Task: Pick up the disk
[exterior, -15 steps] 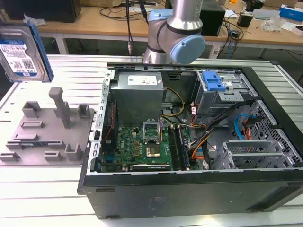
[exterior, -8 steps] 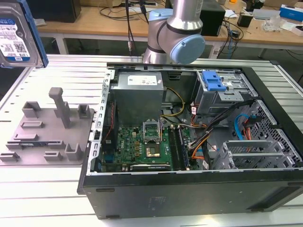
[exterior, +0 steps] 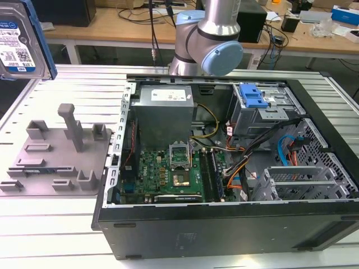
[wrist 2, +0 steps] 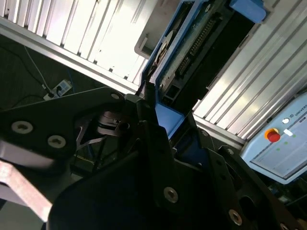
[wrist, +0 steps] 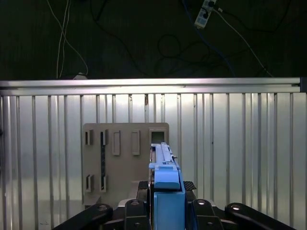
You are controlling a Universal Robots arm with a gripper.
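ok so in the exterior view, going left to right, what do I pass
The disk raised at the exterior view's far left → the grey fixture with upright posts on the table → the open computer case, inside it the green motherboard, then the blue drive-bay bracket.

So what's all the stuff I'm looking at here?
disk: one, silver with blue frame, held up at the exterior view's top left, off the table
fixture: one, grey with posts, on the table at the exterior view's left
computer case: one, black, open, centre
bracket: one, blue, inside the case
table: one, ribbed metal
desks: wooden, behind
arm: one, silver and blue, behind the case
end effector: one, black, gripping the disk's edge
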